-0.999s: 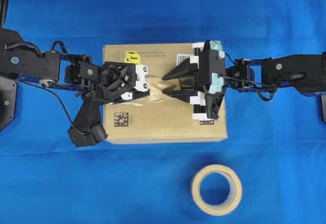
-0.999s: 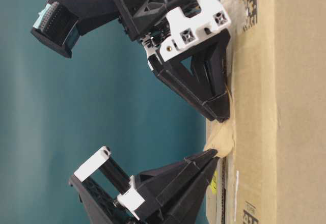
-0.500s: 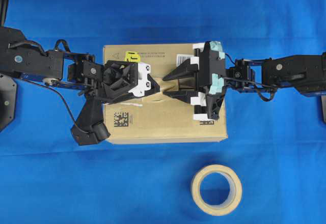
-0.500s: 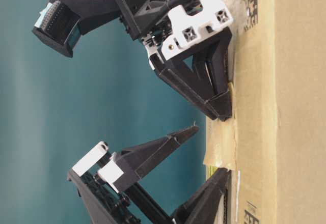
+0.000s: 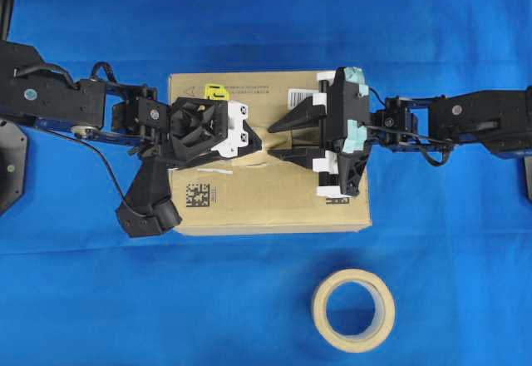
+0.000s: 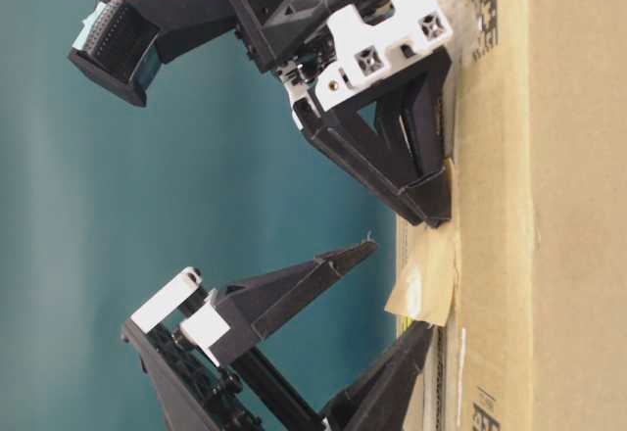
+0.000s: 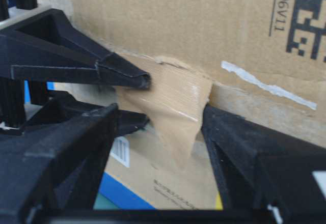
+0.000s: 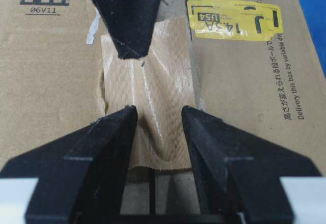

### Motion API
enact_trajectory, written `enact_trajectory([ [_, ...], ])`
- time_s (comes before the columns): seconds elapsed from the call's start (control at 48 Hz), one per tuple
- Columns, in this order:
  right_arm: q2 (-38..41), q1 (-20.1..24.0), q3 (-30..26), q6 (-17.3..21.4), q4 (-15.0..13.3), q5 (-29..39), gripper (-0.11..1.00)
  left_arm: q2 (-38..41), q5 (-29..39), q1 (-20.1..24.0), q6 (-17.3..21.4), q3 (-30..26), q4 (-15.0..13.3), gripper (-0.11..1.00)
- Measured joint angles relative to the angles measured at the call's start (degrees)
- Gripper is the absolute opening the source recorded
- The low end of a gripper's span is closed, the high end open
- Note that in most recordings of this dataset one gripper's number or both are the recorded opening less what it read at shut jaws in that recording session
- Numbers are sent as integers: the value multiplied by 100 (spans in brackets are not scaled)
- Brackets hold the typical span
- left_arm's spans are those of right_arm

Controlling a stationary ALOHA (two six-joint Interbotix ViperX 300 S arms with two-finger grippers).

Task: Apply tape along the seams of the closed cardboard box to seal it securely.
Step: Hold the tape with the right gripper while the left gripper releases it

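Note:
The cardboard box (image 5: 274, 191) lies in the middle of the blue cloth. A short tan tape piece (image 8: 153, 96) lies over the seam (image 8: 153, 188), with one edge curling off the box in the table-level view (image 6: 423, 289). My left gripper (image 5: 253, 144) is open around the tape's loose end (image 7: 175, 117) and does not hold it. Its fingers stand on either side of that end. My right gripper (image 5: 268, 141) is open, its tips (image 6: 431, 211) down on the tape and its fingers (image 8: 109, 137) apart.
A beige tape roll (image 5: 353, 309) lies flat on the cloth in front of the box. The box carries a yellow sticker (image 8: 234, 20), a barcode label (image 5: 301, 97) and a black square code (image 5: 197, 195). Both arms reach in over the box ends.
My left gripper, shut on the tape's end a second ago, has opened and let it go. The tape's loose end still sticks up off the box. The right gripper has barely moved.

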Motion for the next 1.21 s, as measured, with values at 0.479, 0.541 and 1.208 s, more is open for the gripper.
enact_trajectory([
  [0.479,0,9,35,0,53,53,49,0,88,26,-9,0,0,64],
  [0.541,0,9,35,0,62,53,49,0,97,35,0,-9,0,64],
  [1.208,-18,0,70,0,62,53,49,-185,237,105,-44,0,9,63],
])
